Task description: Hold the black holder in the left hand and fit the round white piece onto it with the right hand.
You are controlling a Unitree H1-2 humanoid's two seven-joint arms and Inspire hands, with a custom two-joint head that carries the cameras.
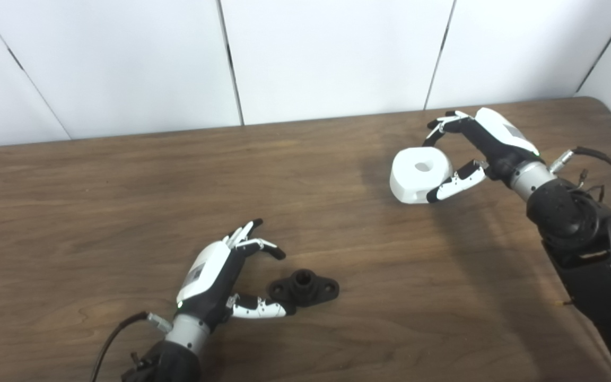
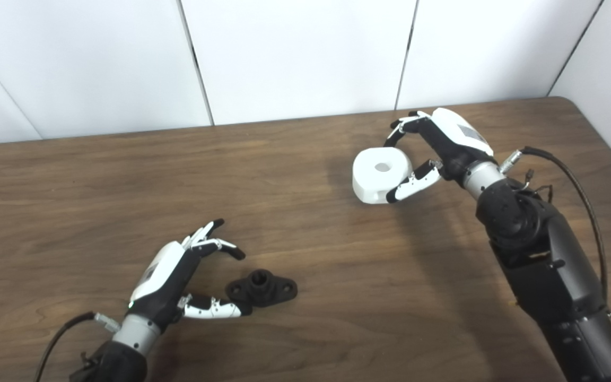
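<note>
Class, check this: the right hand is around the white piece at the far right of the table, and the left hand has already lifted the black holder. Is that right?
One error. The holder lies on the table, not lifted; the left hand is open beside it, as the left eye view shows. The right hand is indeed around the white piece.

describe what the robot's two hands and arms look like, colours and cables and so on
Both the left hand and right hand have white back shells, black palms and black-and-white fingers, joined by silver wrist cuffs to black arms. A black cable loops out by each wrist.
</note>
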